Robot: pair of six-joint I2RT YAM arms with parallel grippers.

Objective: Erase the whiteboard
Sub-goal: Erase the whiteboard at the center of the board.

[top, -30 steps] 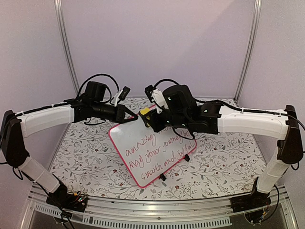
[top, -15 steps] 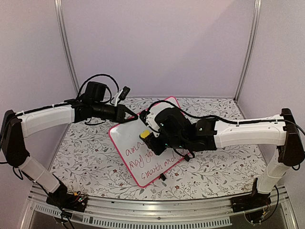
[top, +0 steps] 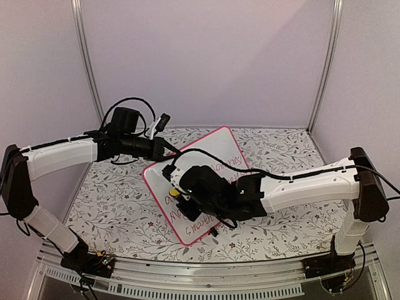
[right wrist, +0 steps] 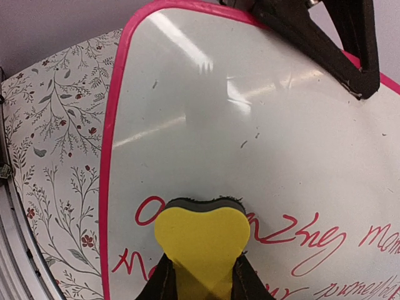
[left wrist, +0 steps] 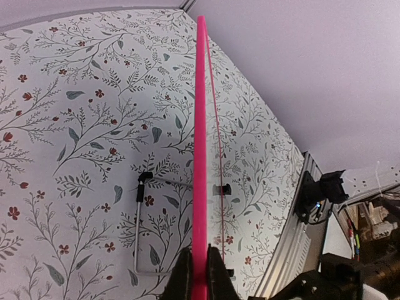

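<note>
– Flowered table [top: 112, 200] below, lilac walls behind. From above: whiteboard [top: 203, 153] slantwise at mid-table, seemingly tipped up off the cloth, pinched at its upper-left edge by the left gripper [top: 176, 150].
– And the right gripper [top: 177, 195]?
– Down over the near-left part of the board now, clamped on the yellow eraser [top: 175, 193]. Up at the far edge a second ago, midway half a second ago. One long sweep toward the near side, then.
– Left wrist view?
– Looking straight along the pink frame [left wrist: 200, 125], edge-on. Fingers [left wrist: 183, 281] squeezed together on either side of it, wire foot [left wrist: 137, 231] beside it over the cloth. No shift in that hold since a second ago, judging from above.
– Right wrist?
– Eraser wedged in the jaws, dark felt edge on the first letter of the red writing [right wrist: 300, 240]. Blank white above, black tip of the other arm at the top right.
– Meaning for the job?
– Barely begun, probably. Plenty of script left beside and below the eraser, so more passes needed across those lines.
</note>
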